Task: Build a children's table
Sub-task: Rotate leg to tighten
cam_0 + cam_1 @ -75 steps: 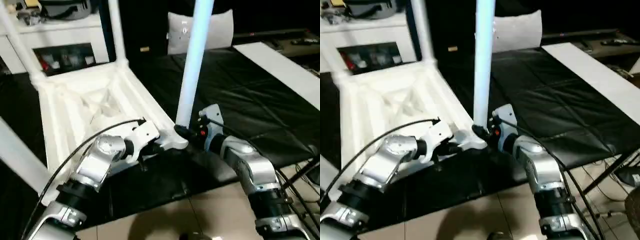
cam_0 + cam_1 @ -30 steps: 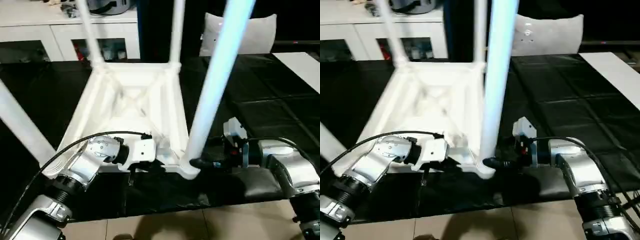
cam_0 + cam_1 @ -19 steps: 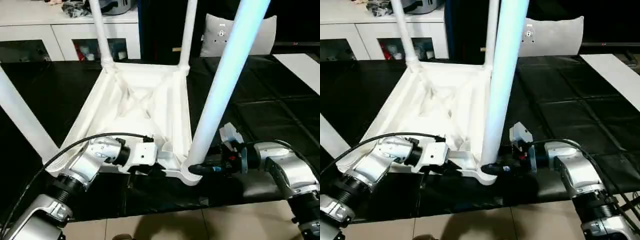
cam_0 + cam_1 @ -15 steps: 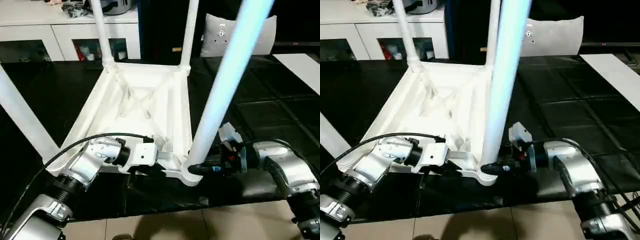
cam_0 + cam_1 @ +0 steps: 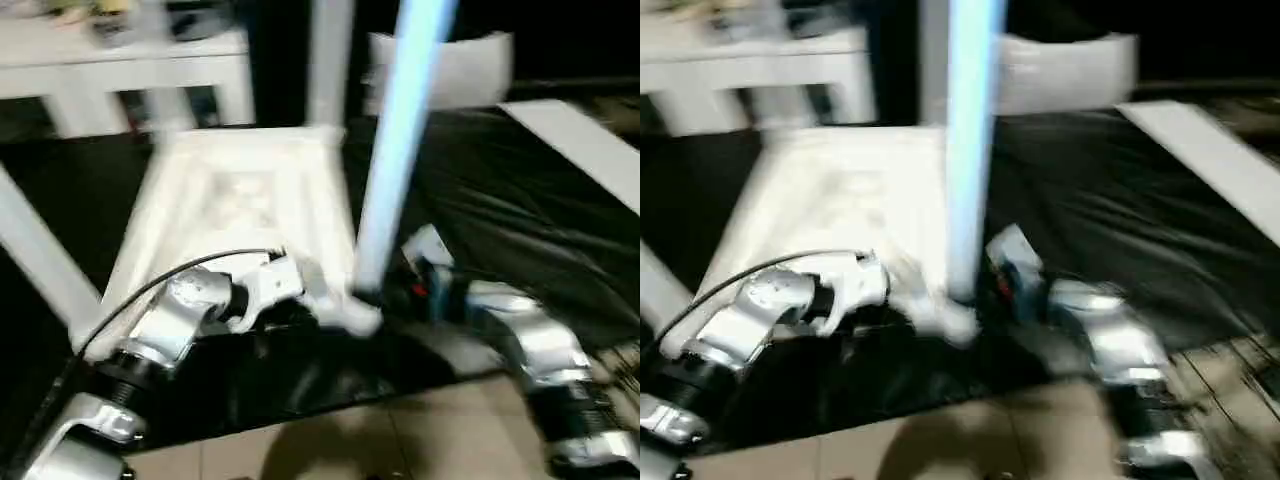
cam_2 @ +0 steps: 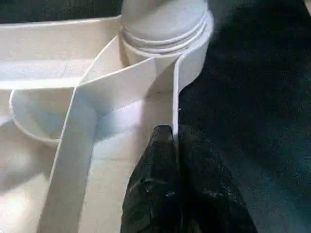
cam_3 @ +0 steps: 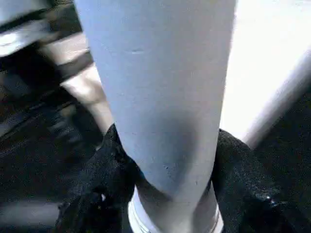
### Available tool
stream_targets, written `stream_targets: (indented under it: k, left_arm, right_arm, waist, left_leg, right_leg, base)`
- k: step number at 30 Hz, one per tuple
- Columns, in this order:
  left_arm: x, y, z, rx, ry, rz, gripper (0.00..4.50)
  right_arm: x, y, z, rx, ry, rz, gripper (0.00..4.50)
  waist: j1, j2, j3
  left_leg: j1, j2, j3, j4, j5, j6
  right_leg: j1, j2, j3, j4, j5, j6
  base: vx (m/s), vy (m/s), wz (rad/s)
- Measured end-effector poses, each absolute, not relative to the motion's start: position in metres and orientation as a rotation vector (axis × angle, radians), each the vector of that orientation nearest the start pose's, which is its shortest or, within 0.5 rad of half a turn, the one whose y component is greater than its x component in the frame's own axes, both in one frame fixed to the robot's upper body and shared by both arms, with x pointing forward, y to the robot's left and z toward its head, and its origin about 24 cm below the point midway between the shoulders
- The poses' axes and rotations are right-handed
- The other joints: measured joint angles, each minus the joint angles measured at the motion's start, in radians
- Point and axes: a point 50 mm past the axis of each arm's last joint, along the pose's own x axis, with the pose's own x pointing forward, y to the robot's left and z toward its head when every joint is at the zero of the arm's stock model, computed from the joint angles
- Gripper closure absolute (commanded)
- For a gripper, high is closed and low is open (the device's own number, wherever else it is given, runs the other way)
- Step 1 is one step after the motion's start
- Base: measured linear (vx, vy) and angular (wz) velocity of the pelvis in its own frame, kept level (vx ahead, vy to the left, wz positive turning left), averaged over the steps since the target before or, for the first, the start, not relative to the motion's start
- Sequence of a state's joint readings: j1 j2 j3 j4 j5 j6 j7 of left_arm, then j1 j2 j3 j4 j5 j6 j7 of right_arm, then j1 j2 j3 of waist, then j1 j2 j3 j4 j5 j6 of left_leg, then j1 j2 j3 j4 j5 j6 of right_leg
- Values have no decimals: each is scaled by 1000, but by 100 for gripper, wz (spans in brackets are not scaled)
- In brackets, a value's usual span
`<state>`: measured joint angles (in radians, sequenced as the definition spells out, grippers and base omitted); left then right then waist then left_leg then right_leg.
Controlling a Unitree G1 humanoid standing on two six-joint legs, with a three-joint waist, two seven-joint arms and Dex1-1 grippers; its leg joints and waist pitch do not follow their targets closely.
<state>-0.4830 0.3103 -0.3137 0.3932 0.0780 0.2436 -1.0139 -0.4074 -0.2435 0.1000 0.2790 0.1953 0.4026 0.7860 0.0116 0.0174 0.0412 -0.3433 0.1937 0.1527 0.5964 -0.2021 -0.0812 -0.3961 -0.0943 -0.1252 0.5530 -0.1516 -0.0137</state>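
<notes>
I see the white tabletop (image 5: 240, 200) lying upside down on the black work surface (image 5: 520, 210), with its ribbed underside facing up. My left gripper (image 6: 175, 141) is pinched tight on the thin side wall of the tabletop. One black finger (image 6: 155, 165) is inside the wall and the other is outside it, and both press on the plastic. Just past my left fingertips is a round corner socket (image 6: 192, 46), and the ringed end of a leg sits in it.

My right gripper (image 7: 167, 194) is wrapped around that same leg (image 5: 400, 140), low down, right above the socket. A black finger (image 7: 97, 189) hugs the tube on one side and another hugs the far side, both touching it. The leg stands up tall from between my right fingers and goes out the top of the head view. It looks pale blue in the light.

My two grippers are near each other at this near corner, the left on the wall and the right on the leg.

Another leg (image 5: 328, 60) stands up at the far corner of the tabletop, well away from both grippers. One more leg (image 5: 40, 260) slants up on the outer side of my left arm. Behind the tabletop there is a white cabinet (image 5: 130, 70).
</notes>
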Motion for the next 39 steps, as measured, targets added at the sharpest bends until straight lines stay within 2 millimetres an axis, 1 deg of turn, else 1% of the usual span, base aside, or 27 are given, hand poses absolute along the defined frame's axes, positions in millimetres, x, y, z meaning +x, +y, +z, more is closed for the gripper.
stream_targets:
  k: [1,2,3,4,5,6,7,8,9,11,12,14,16,18,19,20,21,23,24,26,29,31,33,36,39]
  left_arm:
    - [304,105,40,390,447,-1143,450]
    - [306,101,40,384,448,-1103,450]
    - [307,97,39,379,449,-1056,450]
    - [308,94,38,377,448,-1026,450]
    - [309,92,38,381,446,-1003,450]
    - [310,90,38,383,443,-987,450]
    - [310,90,39,383,443,-984,450]
    - [310,90,39,383,441,-982,450]
    - [310,89,39,385,437,-982,450]
    - [311,87,41,392,432,-988,450]
    - [311,86,42,400,422,-995,450]
    - [310,84,43,408,413,-1012,450]
    - [309,83,43,423,407,-1033,450]
    - [308,85,44,436,396,-1057,450]
    - [308,86,45,445,392,-1071,450]
    - [308,88,45,452,386,-1082,450]
    - [308,91,46,462,377,-1102,450]
    - [308,93,48,471,363,-1141,450]
    - [308,96,48,481,356,-1165,450]
    - [307,102,49,494,352,-1196,450]
    - [306,106,48,512,347,-1243,450]
    - [305,109,48,533,352,-1288,450]
    - [304,113,48,554,357,-1329,450]
    - [303,116,48,580,360,-1396,450]
    - [301,116,49,595,360,-1458,450]
  right_arm:
    - [313,-121,55,32,325,814,253]
    - [318,-117,54,34,322,751,254]
    - [322,-110,53,42,318,682,254]
    - [326,-106,53,36,312,642,254]
    - [328,-103,53,32,305,615,254]
    - [329,-101,52,30,296,592,254]
    - [329,-101,52,34,292,584,254]
    - [329,-101,52,41,289,581,219]
    - [329,-103,53,43,283,584,199]
    - [328,-105,53,42,274,598,179]
    - [327,-108,52,37,266,601,179]
    - [326,-111,52,28,259,614,142]
    - [323,-120,52,10,240,633,141]
    - [318,-127,53,9,225,678,111]
    - [316,-131,54,-2,219,707,111]
    - [313,-136,54,-14,216,730,97]
    - [311,-141,56,-35,213,763,92]
    - [308,-151,58,-74,216,812,67]
    - [306,-159,59,-94,224,834,58]
    - [303,-169,60,-102,232,862,47]
    - [300,-181,64,-119,244,918,15]
    - [297,-185,71,-131,240,989,4]
    - [293,-191,76,-149,256,1046,4]
    - [289,-194,77,-169,301,1130,4]
    - [285,-190,74,-177,331,1198,4]
  waist:
    - [-14,0,0]
    - [-27,3,1]
    - [-41,9,1]
    - [-49,12,2]
    - [-56,12,2]
    - [-61,12,3]
    - [-63,13,3]
    - [-65,14,4]
    - [-65,14,4]
    - [-63,14,4]
    - [-58,15,5]
    - [-51,15,5]
    - [-34,15,5]
    - [-22,15,5]
    - [-14,15,5]
    - [-6,15,5]
    - [2,15,5]
    - [17,14,4]
    - [27,16,4]
    - [36,16,4]
    - [48,16,4]
    - [55,16,4]
    - [63,15,4]
    - [77,14,4]
    - [85,14,4]
  left_leg:
    - [-6,0,-5,0,0,0]
    - [-7,1,-9,0,0,0]
    - [-5,4,-12,0,0,0]
    - [-4,6,-13,0,0,1]
    - [-4,7,-14,1,0,1]
    - [0,7,-13,1,-1,1]
    - [1,7,-13,0,-1,1]
    - [1,7,-13,0,-1,1]
    - [0,8,-14,0,-1,1]
    - [-4,8,-14,0,-1,1]
    - [-6,8,-14,0,-1,1]
    - [-6,8,-12,0,-1,1]
    - [-7,7,-9,0,-1,1]
    - [-7,7,-6,0,-1,1]
    - [-7,7,-6,-1,-2,1]
    - [-7,8,-5,-4,-1,1]
    - [-7,8,-3,-5,-1,1]
    - [-11,9,-1,-5,-2,0]
    - [-12,11,0,-7,-2,0]
    - [-12,12,2,-9,1,5]
    - [-9,12,3,-9,1,4]
    - [-8,12,2,-9,1,4]
    - [-7,12,3,-7,1,4]
    - [-6,12,4,-5,1,4]
    - [-6,12,6,-5,1,4]
  right_leg:
    - [2,1,-5,-8,0,0]
    - [5,1,-13,-15,0,0]
    - [11,-1,-25,-25,0,0]
    - [15,-1,-31,-31,0,0]
    - [16,-1,-32,-32,0,0]
    - [16,-1,-32,-31,0,0]
    - [16,-2,-33,-31,0,0]
    - [16,-2,-34,-31,0,0]
    - [15,-3,-37,-31,0,0]
    - [14,-3,-37,-30,0,0]
    - [13,-3,-36,-29,0,0]
    - [12,-3,-31,-25,0,-1]
    - [11,-3,-26,-19,2,-4]
    - [10,-3,-22,-11,5,-7]
    - [9,-3,-21,-9,9,-7]
    - [7,-3,-21,-7,10,-7]
    - [4,-2,-21,-2,11,-7]
    - [-5,-1,-16,10,10,-7]
    - [-7,1,-17,10,9,-8]
    - [-9,2,-17,15,7,-14]
    - [-10,2,-17,23,2,-17]
    - [-10,2,-17,23,-1,-14]
    - [-8,2,-16,23,-1,-14]
    - [-7,2,-14,23,-1,-13]
    - [-7,2,-8,24,-1,-13]
  base:
    - [0,0,0]
    - [0,0,0]
    - [0,0,0]
    - [0,0,0]
    - [0,0,0]
    - [0,0,0]
    - [0,0,0]
    - [0,0,0]
    - [0,0,0]
    - [0,0,0]
    - [0,0,0]
    - [0,0,0]
    - [0,0,0]
    - [0,0,0]
    - [0,0,0]
    - [0,0,0]
    - [0,0,0]
    - [0,0,0]
    - [0,0,0]
    - [0,0,0]
    - [0,0,0]
    - [0,0,0]
    - [0,0,0]
    - [0,0,0]
    - [0,0,0]
